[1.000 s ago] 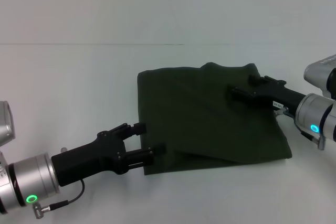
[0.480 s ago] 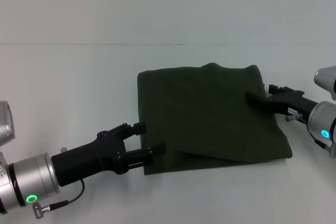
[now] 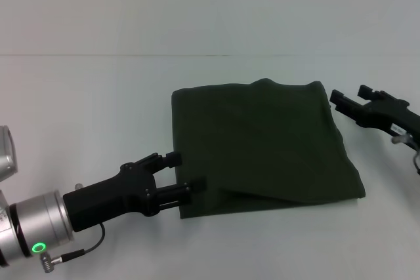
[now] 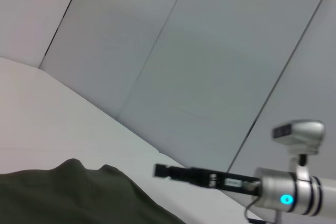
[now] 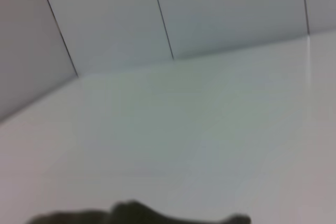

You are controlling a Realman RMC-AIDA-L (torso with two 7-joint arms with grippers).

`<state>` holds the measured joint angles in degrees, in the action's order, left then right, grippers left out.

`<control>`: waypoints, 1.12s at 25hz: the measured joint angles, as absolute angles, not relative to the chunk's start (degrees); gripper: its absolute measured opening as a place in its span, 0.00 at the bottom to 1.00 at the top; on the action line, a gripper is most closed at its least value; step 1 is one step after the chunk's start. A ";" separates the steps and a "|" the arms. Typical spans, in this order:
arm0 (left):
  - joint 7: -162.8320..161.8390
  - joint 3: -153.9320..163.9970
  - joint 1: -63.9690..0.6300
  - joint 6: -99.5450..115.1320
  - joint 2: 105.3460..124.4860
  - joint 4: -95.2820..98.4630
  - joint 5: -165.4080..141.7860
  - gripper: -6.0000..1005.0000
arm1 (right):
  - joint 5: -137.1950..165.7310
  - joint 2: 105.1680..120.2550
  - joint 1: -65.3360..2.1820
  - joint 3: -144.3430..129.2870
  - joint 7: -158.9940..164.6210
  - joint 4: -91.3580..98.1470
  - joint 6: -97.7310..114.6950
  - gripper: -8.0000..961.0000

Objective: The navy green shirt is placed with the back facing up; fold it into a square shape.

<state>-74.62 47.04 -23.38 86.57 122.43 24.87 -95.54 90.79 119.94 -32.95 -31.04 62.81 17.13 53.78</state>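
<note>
The navy green shirt (image 3: 262, 142) lies folded into a rough square on the white table, plain side up, with a layered edge along its near side. My left gripper (image 3: 186, 173) is open at the shirt's near left corner, its fingers above the fabric edge. My right gripper (image 3: 350, 100) is open and empty, just off the shirt's right edge, clear of the cloth. The left wrist view shows the shirt (image 4: 79, 192) low in the picture and the right gripper (image 4: 157, 170) beyond it. The right wrist view shows only a dark strip of shirt (image 5: 131, 214).
The white table (image 3: 98, 109) stretches around the shirt on all sides. A pale panelled wall (image 3: 210, 4) stands behind it. A thin cable (image 3: 85, 250) hangs by the left wrist.
My right gripper has let go of the shirt and drawn back to the right, off the fabric. The shirt's far right part now lies flat. The left gripper has stayed in place.
</note>
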 joint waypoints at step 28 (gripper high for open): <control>-74.62 45.08 -22.92 86.44 122.52 24.87 -95.54 0.93 | 91.12 120.05 -22.47 -33.41 44.70 11.12 60.77 0.81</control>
<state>-74.62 45.08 -22.92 86.44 122.52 24.87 -95.54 91.12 120.05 -22.47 -33.41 44.70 11.12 60.77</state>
